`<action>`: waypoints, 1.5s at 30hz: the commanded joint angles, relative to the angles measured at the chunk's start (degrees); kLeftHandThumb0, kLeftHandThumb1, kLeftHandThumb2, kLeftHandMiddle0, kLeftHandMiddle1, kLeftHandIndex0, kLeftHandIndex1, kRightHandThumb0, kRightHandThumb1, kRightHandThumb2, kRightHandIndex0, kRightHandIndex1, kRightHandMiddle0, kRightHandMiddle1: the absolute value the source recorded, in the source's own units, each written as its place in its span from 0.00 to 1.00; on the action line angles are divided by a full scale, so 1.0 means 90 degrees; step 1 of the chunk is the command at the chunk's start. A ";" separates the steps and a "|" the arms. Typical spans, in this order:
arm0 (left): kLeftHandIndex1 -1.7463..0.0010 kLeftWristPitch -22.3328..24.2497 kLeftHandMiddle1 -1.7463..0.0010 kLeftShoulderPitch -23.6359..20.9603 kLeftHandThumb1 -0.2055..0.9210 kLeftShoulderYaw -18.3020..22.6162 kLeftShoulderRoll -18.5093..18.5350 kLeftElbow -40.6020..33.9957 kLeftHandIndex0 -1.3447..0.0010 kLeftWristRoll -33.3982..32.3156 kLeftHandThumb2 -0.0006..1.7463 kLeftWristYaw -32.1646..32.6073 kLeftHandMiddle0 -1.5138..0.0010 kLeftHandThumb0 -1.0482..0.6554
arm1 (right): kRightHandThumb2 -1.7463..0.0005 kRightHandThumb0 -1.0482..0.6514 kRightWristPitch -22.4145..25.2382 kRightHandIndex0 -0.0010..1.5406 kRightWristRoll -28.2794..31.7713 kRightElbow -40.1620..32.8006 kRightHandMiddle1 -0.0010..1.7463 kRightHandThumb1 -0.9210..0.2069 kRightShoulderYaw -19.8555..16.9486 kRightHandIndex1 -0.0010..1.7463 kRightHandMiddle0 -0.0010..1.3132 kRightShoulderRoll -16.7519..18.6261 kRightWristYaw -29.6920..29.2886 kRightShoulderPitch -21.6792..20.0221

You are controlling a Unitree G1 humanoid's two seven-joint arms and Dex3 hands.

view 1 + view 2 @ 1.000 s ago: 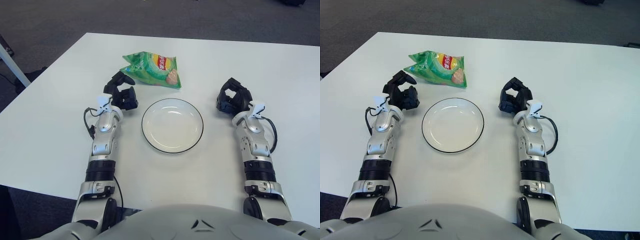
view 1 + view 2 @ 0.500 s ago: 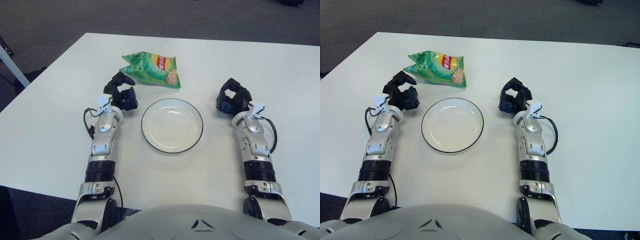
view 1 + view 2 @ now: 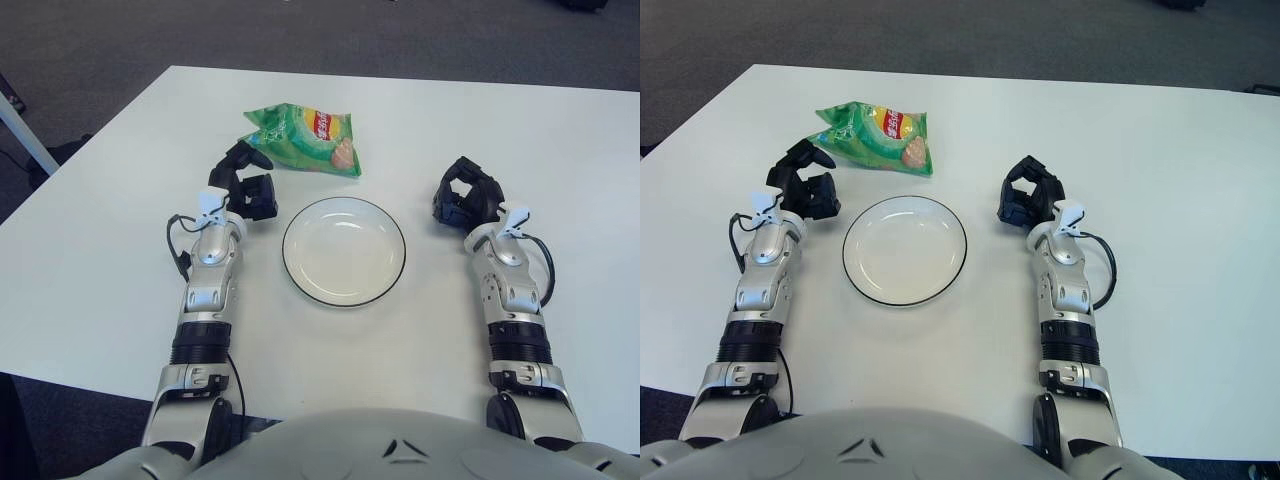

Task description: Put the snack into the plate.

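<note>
**Q:** Snack first: where is it, and why does the layout look the way it does?

**A:** The snack (image 3: 303,138), a green crinkled bag, lies flat on the white table (image 3: 120,260), far of the plate (image 3: 344,250) and a little to its left, clear of the rim. The plate is bare and sits between the 2 arms, so either hand could reach it. That puts the bag on the left hand's side, which I judge is why that hand is the one at work.

**Q:** And the hands?

**A:** The left hand (image 3: 243,182) shows just near and left of the bag, its fingers pointing toward the bag's near-left corner, the thumb on the nearer side with a gap between them. It holds nothing; whether a fingertip touches the bag I cannot tell. The right hand (image 3: 466,195) shows to the right of the plate, fingers curled inward around empty space.

**Q:** Anything different from 1 second ago?

**A:** Very little. The left hand has crept slightly toward the far side, closing on the bag's corner. Bag and right hand look unmoved, and the plate sits almost exactly where it was.

**Q:** So the task stands where?

**A:** At the start, I judge: the reach is under way, the grasp not yet made.
</note>
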 commanded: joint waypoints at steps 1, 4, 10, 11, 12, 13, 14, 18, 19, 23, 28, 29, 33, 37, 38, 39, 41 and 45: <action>0.00 -0.0143 0.00 0.0462 0.39 -0.0057 0.0030 0.0170 0.49 0.0248 0.81 0.0153 0.13 0.31 | 0.22 0.32 0.0134 0.84 -0.0020 0.0400 1.00 0.57 -0.0041 1.00 0.50 0.0031 -0.0039 0.0787; 0.00 -0.0107 0.00 0.0453 0.38 -0.0066 0.0050 0.0162 0.48 0.0316 0.82 0.0167 0.13 0.31 | 0.22 0.32 0.0148 0.84 -0.0030 0.0419 1.00 0.57 -0.0041 1.00 0.50 0.0035 -0.0060 0.0769; 0.00 -0.0095 0.00 0.0400 0.37 -0.0142 0.0168 0.0137 0.48 0.0630 0.83 0.0269 0.12 0.31 | 0.21 0.32 0.0211 0.83 -0.0025 0.0431 1.00 0.58 -0.0043 1.00 0.50 0.0046 -0.0095 0.0735; 0.00 -0.0210 0.00 0.0370 0.37 -0.0195 0.0245 0.0187 0.48 0.0879 0.83 0.0395 0.12 0.31 | 0.21 0.32 0.0213 0.83 -0.0027 0.0433 1.00 0.58 -0.0039 1.00 0.50 0.0044 -0.0092 0.0732; 0.00 -0.0292 0.00 0.0345 0.37 -0.0231 0.0300 0.0234 0.48 0.1046 0.83 0.0484 0.12 0.31 | 0.21 0.32 0.0210 0.83 -0.0030 0.0443 1.00 0.58 -0.0035 1.00 0.50 0.0043 -0.0091 0.0725; 0.00 -0.0486 0.00 0.0299 0.37 -0.0329 0.0441 0.0339 0.48 0.1471 0.83 0.0750 0.12 0.31 | 0.21 0.32 0.0200 0.83 -0.0040 0.0453 1.00 0.58 -0.0025 1.00 0.50 0.0036 -0.0083 0.0720; 0.00 -0.0626 0.00 0.0266 0.37 -0.0399 0.0540 0.0418 0.48 0.1772 0.83 0.0944 0.12 0.31 | 0.21 0.32 0.0192 0.83 -0.0047 0.0460 1.00 0.58 -0.0019 1.00 0.50 0.0031 -0.0077 0.0717; 0.00 -0.0948 0.00 0.0150 0.36 -0.0628 0.0855 0.0655 0.47 0.2696 0.84 0.1577 0.12 0.30 | 0.21 0.32 0.0145 0.83 -0.0087 0.0484 1.00 0.58 0.0013 1.00 0.50 0.0017 -0.0069 0.0711; 0.00 -0.0951 0.00 0.0137 0.36 -0.0681 0.0924 0.0669 0.47 0.2861 0.84 0.1663 0.12 0.30 | 0.21 0.32 0.0129 0.83 -0.0096 0.0490 1.00 0.58 0.0021 1.00 0.50 0.0014 -0.0065 0.0711; 0.00 -0.0873 0.00 0.0131 0.35 -0.0805 0.1050 0.0657 0.47 0.3196 0.84 0.1850 0.12 0.30 | 0.21 0.32 0.0093 0.83 -0.0099 0.0502 1.00 0.58 0.0032 1.00 0.50 0.0007 -0.0052 0.0714; 0.00 -0.0667 0.00 0.0087 0.38 -0.0960 0.1229 0.0598 0.48 0.3720 0.82 0.2116 0.13 0.31 | 0.21 0.32 0.0026 0.84 -0.0090 0.0549 1.00 0.57 0.0045 1.00 0.50 0.0001 -0.0027 0.0711; 0.00 -0.0654 0.00 0.0072 0.38 -0.0983 0.1260 0.0608 0.48 0.3801 0.82 0.2170 0.13 0.31 | 0.22 0.32 0.0014 0.84 -0.0090 0.0558 1.00 0.57 0.0049 1.00 0.49 -0.0001 -0.0023 0.0711; 0.00 -0.0685 0.00 -0.0082 0.39 -0.1111 0.1453 0.0702 0.49 0.4242 0.81 0.2519 0.12 0.31 | 0.22 0.32 -0.0044 0.85 -0.0104 0.0588 1.00 0.57 0.0070 1.00 0.49 -0.0024 0.0000 0.0713; 0.00 -0.0700 0.00 -0.0255 0.40 -0.1188 0.1622 0.0721 0.50 0.4535 0.80 0.2770 0.12 0.32 | 0.22 0.32 -0.0044 0.85 -0.0109 0.0610 1.00 0.57 0.0088 1.00 0.49 -0.0040 0.0002 0.0703; 0.00 -0.0692 0.00 -0.0273 0.40 -0.1199 0.1645 0.0712 0.50 0.4554 0.80 0.2790 0.12 0.32 | 0.22 0.32 -0.0045 0.85 -0.0108 0.0615 1.00 0.57 0.0092 1.00 0.49 -0.0042 0.0002 0.0700; 0.00 -0.0673 0.00 -0.0311 0.40 -0.1205 0.1689 0.0659 0.50 0.4602 0.80 0.2795 0.12 0.32 | 0.22 0.32 -0.0043 0.85 -0.0103 0.0618 1.00 0.57 0.0095 1.00 0.49 -0.0046 0.0007 0.0698; 0.00 -0.0658 0.00 -0.0387 0.41 -0.1215 0.1786 0.0551 0.50 0.4698 0.80 0.2792 0.12 0.32 | 0.22 0.32 -0.0041 0.85 -0.0094 0.0622 1.00 0.57 0.0098 1.00 0.49 -0.0055 0.0018 0.0698; 0.00 -0.0667 0.00 -0.0494 0.41 -0.1232 0.1869 0.0525 0.51 0.4779 0.80 0.2839 0.12 0.32 | 0.22 0.32 -0.0040 0.85 -0.0096 0.0649 1.00 0.57 0.0104 1.00 0.49 -0.0057 0.0008 0.0679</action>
